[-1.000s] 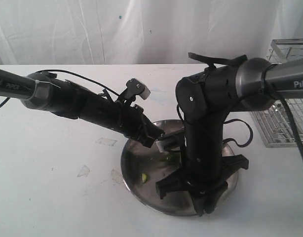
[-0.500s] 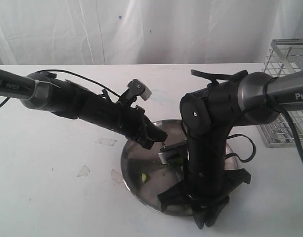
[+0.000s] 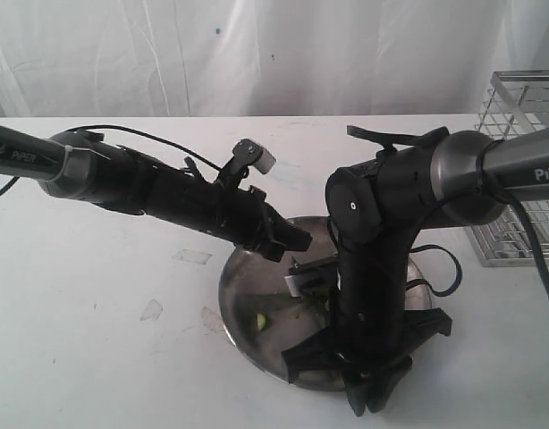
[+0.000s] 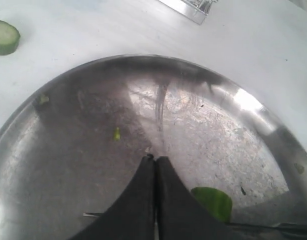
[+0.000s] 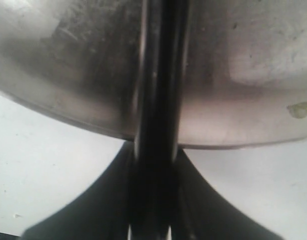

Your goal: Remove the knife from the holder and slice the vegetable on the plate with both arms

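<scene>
bright diffuse light, plate (image 4: 246, 102) glare, close-up blur

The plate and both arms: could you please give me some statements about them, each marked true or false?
1. The left fingers are closed together above the plate. True.
2. The knife sits in the holder. False: the right fingers grip its black handle at the plate's rim.
3. The plate holds no food. False: a green piece lies on it.
4. A round green slice lies on the table, off the plate. True.
</scene>
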You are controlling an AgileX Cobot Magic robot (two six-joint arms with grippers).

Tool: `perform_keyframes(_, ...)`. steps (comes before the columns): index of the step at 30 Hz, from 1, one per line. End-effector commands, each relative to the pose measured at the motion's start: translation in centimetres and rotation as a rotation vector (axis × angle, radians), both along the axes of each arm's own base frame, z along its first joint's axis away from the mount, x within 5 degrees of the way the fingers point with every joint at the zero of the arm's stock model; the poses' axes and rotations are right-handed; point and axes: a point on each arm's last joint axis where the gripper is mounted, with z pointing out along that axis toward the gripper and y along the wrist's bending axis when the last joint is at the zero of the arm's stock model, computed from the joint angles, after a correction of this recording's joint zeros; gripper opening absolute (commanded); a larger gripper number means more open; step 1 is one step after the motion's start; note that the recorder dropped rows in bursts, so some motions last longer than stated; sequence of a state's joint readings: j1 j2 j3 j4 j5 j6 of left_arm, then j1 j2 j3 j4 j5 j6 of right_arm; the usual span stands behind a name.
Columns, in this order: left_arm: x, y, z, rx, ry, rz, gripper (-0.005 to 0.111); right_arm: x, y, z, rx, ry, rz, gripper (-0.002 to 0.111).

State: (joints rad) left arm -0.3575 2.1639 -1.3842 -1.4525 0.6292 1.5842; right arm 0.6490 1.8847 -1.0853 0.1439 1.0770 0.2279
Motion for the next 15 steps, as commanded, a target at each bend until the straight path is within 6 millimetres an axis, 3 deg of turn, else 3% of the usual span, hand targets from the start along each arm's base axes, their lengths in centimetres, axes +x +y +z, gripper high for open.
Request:
perform_keyframes(1,0.0,-0.3,-1.7,-0.018,0.065,0.019,0.0,-0.1,0.0,0.2,0.01,-0.011,0.004,0.0)
perform_keyframes(6,0.2,-0.4,-3.5,-0.039,0.123,0.049,0.0,-0.1,0.0,0.2,0.01,-0.011,0.004,0.0)
perform_keyframes(15,0.1,-0.6,-3.0,-0.095,0.12,0.029,0.0,0.1,0.1,0.1,0.021,-0.038,0.005,0.0)
